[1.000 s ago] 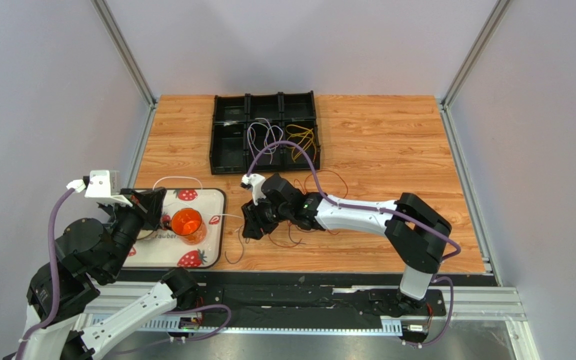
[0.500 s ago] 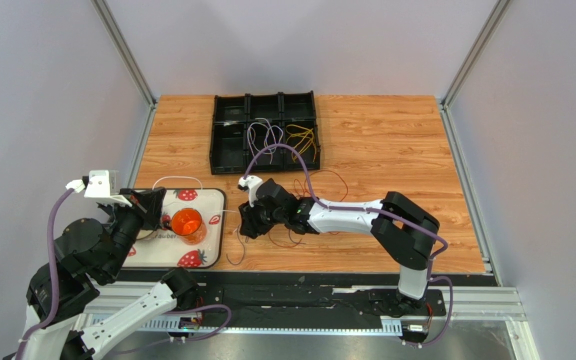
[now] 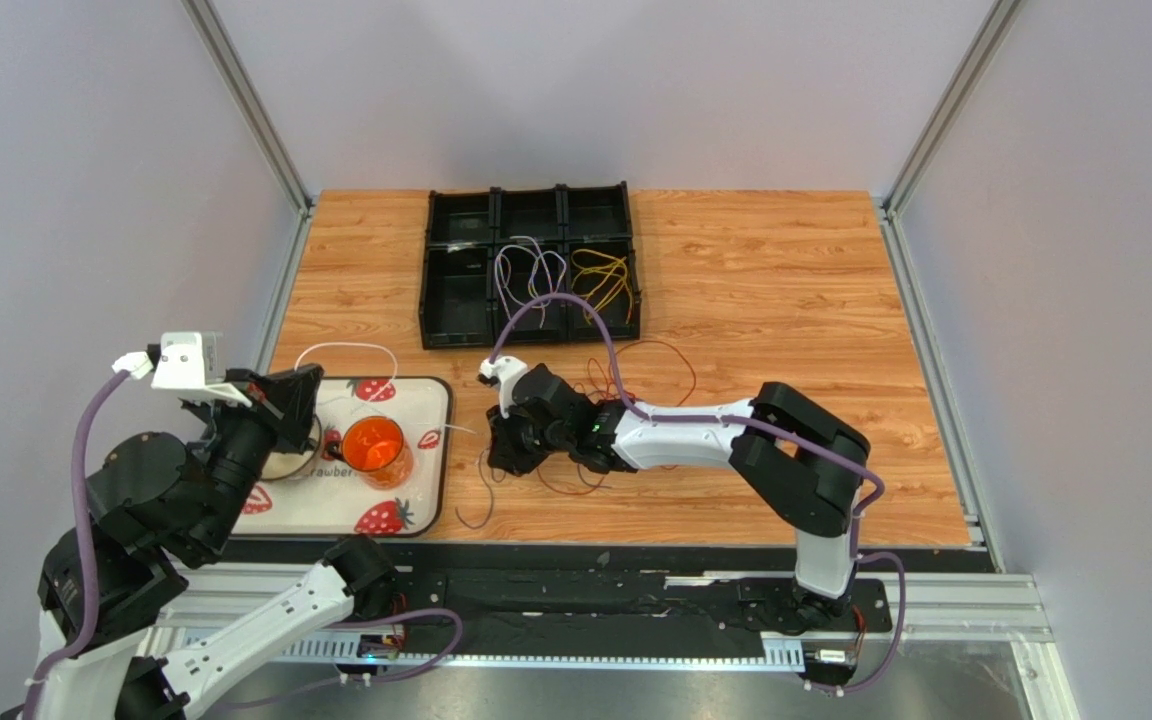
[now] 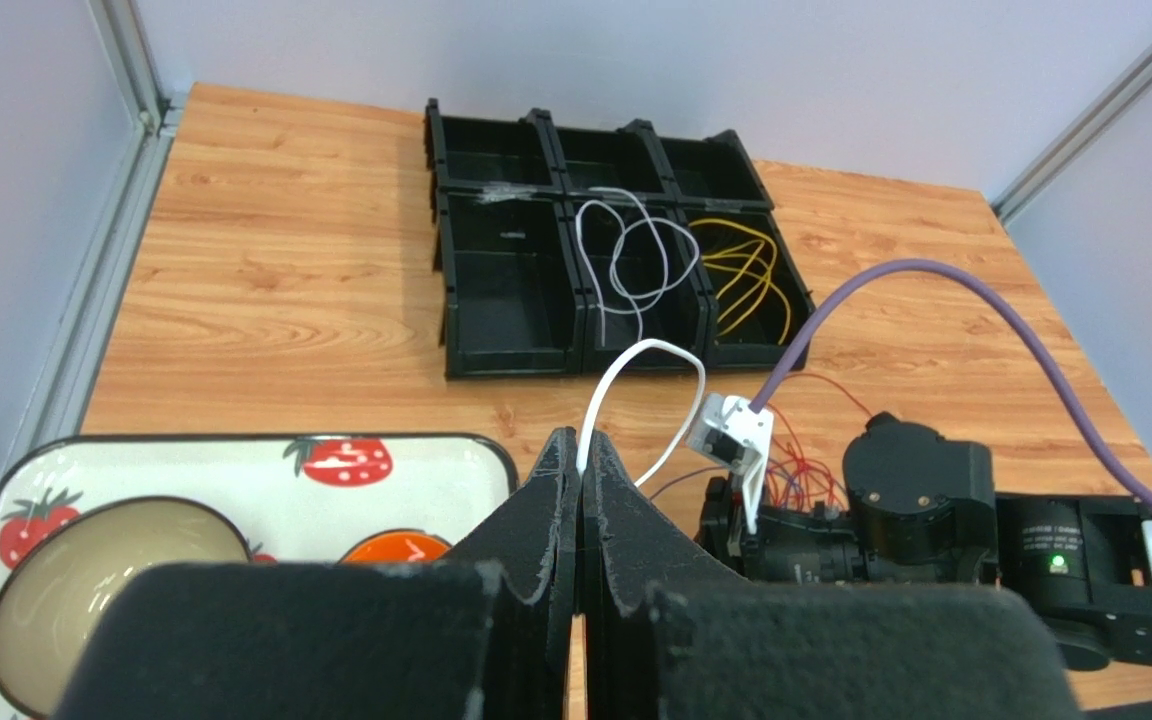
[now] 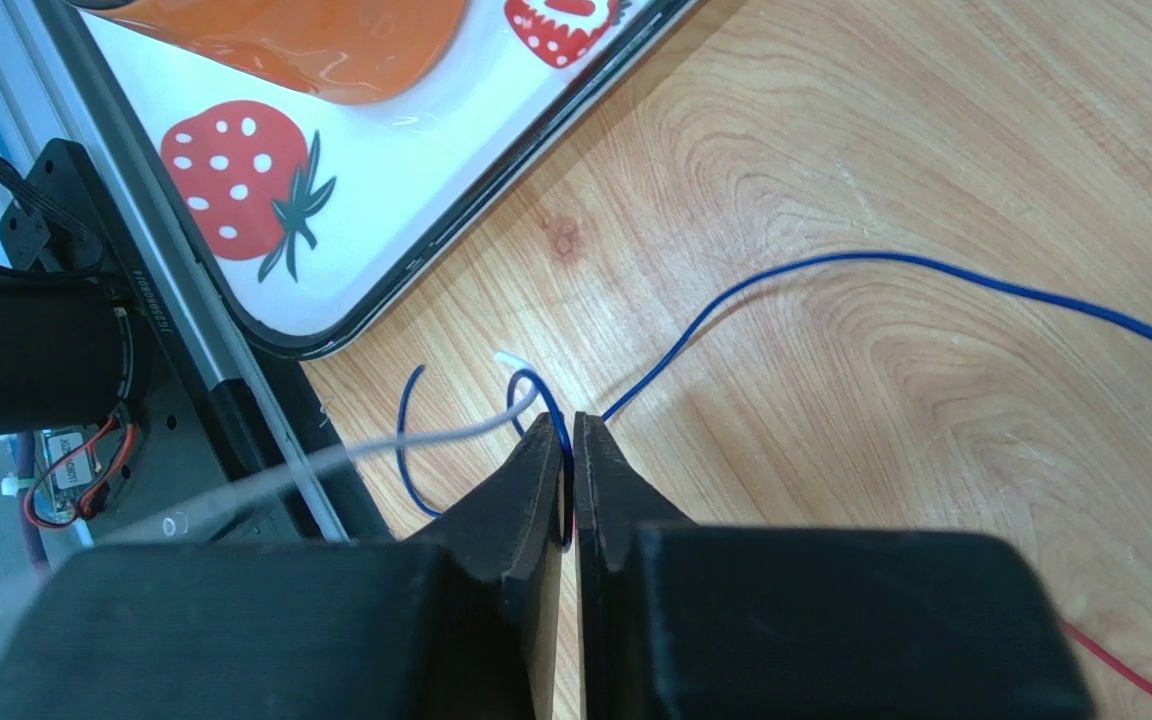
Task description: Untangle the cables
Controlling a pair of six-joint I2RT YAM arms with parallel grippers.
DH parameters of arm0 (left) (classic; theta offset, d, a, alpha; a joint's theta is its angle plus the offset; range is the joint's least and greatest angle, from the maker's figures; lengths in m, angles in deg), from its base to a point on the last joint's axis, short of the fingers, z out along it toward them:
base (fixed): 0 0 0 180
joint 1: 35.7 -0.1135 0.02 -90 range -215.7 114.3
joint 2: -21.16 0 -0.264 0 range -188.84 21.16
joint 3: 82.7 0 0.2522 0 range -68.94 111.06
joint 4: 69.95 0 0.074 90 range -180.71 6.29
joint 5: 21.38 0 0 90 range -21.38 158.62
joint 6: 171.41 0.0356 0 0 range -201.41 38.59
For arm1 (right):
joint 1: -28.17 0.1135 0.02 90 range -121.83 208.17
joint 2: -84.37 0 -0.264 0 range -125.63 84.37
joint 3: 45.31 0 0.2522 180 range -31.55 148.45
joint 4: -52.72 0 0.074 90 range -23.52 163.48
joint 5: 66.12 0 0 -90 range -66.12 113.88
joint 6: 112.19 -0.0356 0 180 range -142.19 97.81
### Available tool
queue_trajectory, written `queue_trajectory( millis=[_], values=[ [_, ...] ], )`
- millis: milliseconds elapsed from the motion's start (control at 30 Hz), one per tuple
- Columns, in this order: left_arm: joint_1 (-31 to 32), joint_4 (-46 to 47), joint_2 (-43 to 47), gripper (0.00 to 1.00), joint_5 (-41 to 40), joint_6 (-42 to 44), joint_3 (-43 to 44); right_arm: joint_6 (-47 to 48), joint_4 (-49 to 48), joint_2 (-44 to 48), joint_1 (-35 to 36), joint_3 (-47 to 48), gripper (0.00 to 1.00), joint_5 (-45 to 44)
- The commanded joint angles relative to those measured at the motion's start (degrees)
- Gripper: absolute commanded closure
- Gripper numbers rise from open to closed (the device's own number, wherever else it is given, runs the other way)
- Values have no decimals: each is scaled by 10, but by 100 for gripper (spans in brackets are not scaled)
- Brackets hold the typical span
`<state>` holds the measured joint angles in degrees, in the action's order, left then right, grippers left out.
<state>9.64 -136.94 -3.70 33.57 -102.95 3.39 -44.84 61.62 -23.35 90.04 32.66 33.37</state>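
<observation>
My left gripper (image 4: 581,450) is shut on a thin white cable (image 4: 642,353) that loops up and toward the right arm; in the top view this gripper (image 3: 291,402) is over the strawberry tray and the white cable (image 3: 349,348) arcs above it. My right gripper (image 5: 569,435) is shut on a blue cable (image 5: 868,263) low over the wood; in the top view it (image 3: 495,450) sits beside the tray. Red and brown cables (image 3: 597,458) lie tangled under the right wrist. White and lilac cables (image 3: 530,270) and yellow cables (image 3: 605,278) lie in the black organizer.
A black six-bin organizer (image 3: 459,285) stands at the back centre. A strawberry tray (image 3: 402,518) at front left holds an orange cup (image 3: 375,446) and a bowl (image 4: 102,585). The table's front rail (image 5: 132,300) is close to my right gripper.
My left wrist has moved only slightly with the white cable. My right arm has moved down a little, its gripper closing near the tray's corner.
</observation>
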Motion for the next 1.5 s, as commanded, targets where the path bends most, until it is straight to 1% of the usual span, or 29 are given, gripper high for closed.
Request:
queue_trajectory(
  millis=[0, 67, 167, 200, 233, 300, 367, 467, 600, 767, 800, 867, 967, 1000, 1067, 1100, 1167, 1300, 1333, 1467],
  values=[
    [1, 39, -36, 100, -13, 39, 58, 13, -3, 25, 4, -4, 96, -32],
    [1, 46, -57, 100, -18, 61, 81, 19, 24, 46, 1, -8, 100, -61],
    [1, 48, -83, 100, -22, 90, 144, 22, 45, 81, -18, -32, 100, -94],
    [1, 50, -87, 100, -26, 96, 154, 17, 46, 91, -38, -38, 100, -95],
    [1, 57, -91, 100, -33, 110, 163, 14, 64, 100, -47, -44, 100, -117],
    [1, 68, -95, 100, -36, 124, 184, 7, 78, 124, -83, -60, 100, -118],
    [1, 88, -97, 100, -34, 129, 191, 5, 86, 152, -104, -70, 100, -114],
    [1, 112, -106, 100, -21, 128, 177, 11, 107, 195, -129, -81, 100, -128],
    [2, 156, -126, 100, -4, 127, 141, 16, 155, 253, -133, -80, 100, -169],
    [1, 226, -162, 100, 15, 135, 102, 5, 224, 327, -139, -82, 100, -256],
    [2, 249, -170, 100, 19, 138, 99, 3, 233, 354, -141, -85, 100, -280],
    [1, 272, -197, 100, 24, 147, 91, -5, 262, 378, -151, -95, 100, -299],
    [1, 334, -243, 100, 34, 158, 84, -13, 295, 435, -156, -116, 100, -342],
    [0, 345, -255, 100, 36, 161, 83, -15, 303, 446, -156, -122, 100, -370],
    [-8, 369, -296, 100, 41, 159, 87, -17, 314, 480, -157, -149, 100, -388],
    [-15, 375, -325, 100, 59, 155, 89, -21, 315, 490, -158, -161, 100, -402],
    [-41, 385, -352, 100, 81, 132, 97, -27, 322, 515, -157, -187, 100, -409],
    [-83, 407, -415, 100, 128, 96, 105, -46, 341, 552, -157, -212, 100, -389],
    [-100, 412, -424, 100, 137, 90, 105, -48, 340, 557, -157, -219, 100, -385],
    [-132, 451, -461, 100, 167, 64, 102, -56, 343, 584, -158, -242, 100, -365]
  ],
)
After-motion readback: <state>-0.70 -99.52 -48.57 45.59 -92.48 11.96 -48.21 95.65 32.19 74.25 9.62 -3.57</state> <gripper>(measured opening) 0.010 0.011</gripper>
